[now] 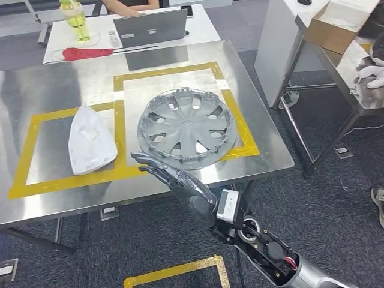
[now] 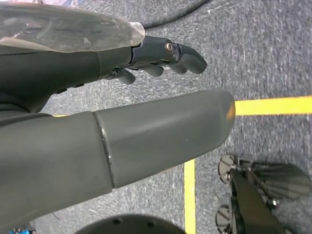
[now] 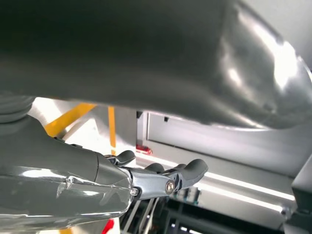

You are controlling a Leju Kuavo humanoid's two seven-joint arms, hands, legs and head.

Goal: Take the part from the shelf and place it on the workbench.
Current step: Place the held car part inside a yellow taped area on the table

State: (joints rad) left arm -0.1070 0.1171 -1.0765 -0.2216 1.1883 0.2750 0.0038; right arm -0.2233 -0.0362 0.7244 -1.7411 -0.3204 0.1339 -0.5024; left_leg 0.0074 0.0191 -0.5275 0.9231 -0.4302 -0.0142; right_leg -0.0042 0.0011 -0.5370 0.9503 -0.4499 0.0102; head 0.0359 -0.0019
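A grey wheel cover [image 1: 186, 125] lies flat inside the right-hand yellow-taped rectangle on the steel workbench [image 1: 54, 78]. A white moulded part [image 1: 90, 140] lies in the left rectangle. My right hand [image 1: 179, 179] reaches over the bench's front edge with its fingers stretched out and nothing in it; its fingertips [image 1: 137, 158] are just short of the cover's near rim. In the right wrist view that hand [image 3: 110, 180] is flat and empty. My left hand [image 2: 73, 63] hangs above the carpet, fingers [image 2: 173, 51] extended and holding nothing.
Behind the bench a white table carries a laptop [image 1: 150, 27], a green bottle [image 1: 74, 17] and a red tool [image 1: 86, 53], with a person seated there. To the right stands a steel table with a cardboard box [image 1: 337, 27] and a gloved hand [image 1: 374, 75]. Yellow tape [image 1: 181, 271] marks the floor.
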